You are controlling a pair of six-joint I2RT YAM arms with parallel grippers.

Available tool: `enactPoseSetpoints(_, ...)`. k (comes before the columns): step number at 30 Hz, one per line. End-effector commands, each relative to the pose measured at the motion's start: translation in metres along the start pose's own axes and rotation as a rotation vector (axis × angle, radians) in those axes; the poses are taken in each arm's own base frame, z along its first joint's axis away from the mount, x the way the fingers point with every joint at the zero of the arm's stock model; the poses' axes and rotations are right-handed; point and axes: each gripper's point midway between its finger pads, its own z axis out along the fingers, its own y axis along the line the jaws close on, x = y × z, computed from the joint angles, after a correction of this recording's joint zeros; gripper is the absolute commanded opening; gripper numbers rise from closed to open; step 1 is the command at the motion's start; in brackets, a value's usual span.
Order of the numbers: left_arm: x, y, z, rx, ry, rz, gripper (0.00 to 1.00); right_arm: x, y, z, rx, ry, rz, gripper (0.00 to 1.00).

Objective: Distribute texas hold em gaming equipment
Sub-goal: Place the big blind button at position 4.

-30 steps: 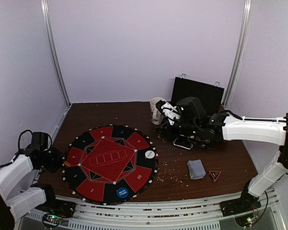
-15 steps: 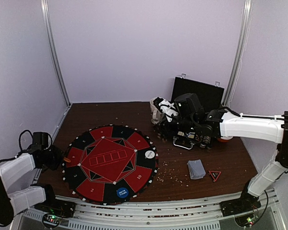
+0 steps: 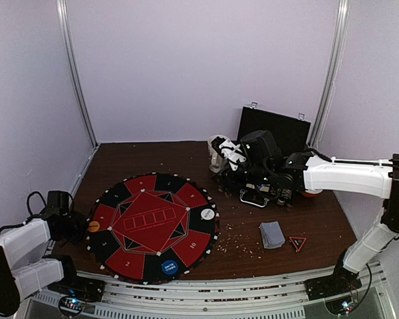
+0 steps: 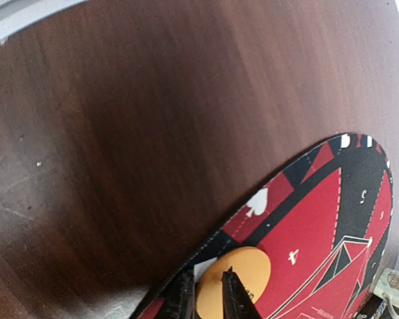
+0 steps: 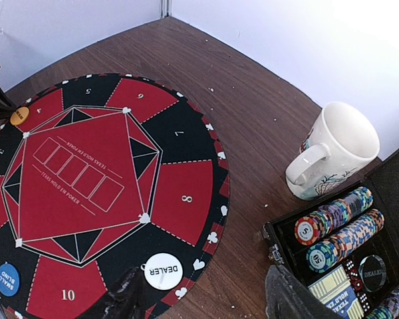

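The round red-and-black poker mat (image 3: pixel 149 199) holds a white DEALER button (image 3: pixel 207 214), a blue blind button (image 3: pixel 169 266) and an orange button (image 3: pixel 93 226). My left gripper (image 3: pixel 78 226) sits at the mat's left edge. In the left wrist view its fingers (image 4: pixel 186 300) stand a narrow gap apart over the near edge of the orange button (image 4: pixel 243 269), which lies flat. My right gripper (image 3: pixel 226 149) is wide open and empty (image 5: pixel 209 299), above bare table between the mat and the chip case (image 5: pixel 386 199). Striped chips (image 5: pixel 332 222) sit in the case. A grey-blue card deck (image 3: pixel 272 234) lies front right.
A cream mug (image 5: pixel 336 149) stands beside the case, next to my right gripper. The case's black lid (image 3: pixel 272 129) stands upright at the back. A small red triangle (image 3: pixel 297 242) lies beside the deck. Crumbs dot the table right of the mat.
The orange button, earlier a sliver at my left gripper's tip, now lies flat on the mat's left edge. My right arm has shifted a little left, toward the mug.
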Motion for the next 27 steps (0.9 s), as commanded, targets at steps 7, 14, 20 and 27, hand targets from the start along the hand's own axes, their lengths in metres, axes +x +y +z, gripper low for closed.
enactPoseSetpoints(7,-0.005,0.006,-0.005,-0.049,-0.019,-0.008,0.25,-0.009,-0.005,-0.002,0.013,-0.01,-0.007,0.63)
enactPoseSetpoints(14,-0.032,-0.035,-0.022,0.021,-0.095,0.102,0.34,-0.014,-0.01,-0.007,0.039,-0.02,-0.001,0.64)
enactPoseSetpoints(20,-0.075,-0.116,-0.061,0.132,-0.229,0.37,0.55,-0.018,-0.042,-0.014,0.13,-0.006,0.079,0.67)
enactPoseSetpoints(27,-0.086,-0.207,-0.095,0.228,-0.374,0.711,0.79,0.006,-0.1,-0.033,0.314,0.125,0.196,0.91)
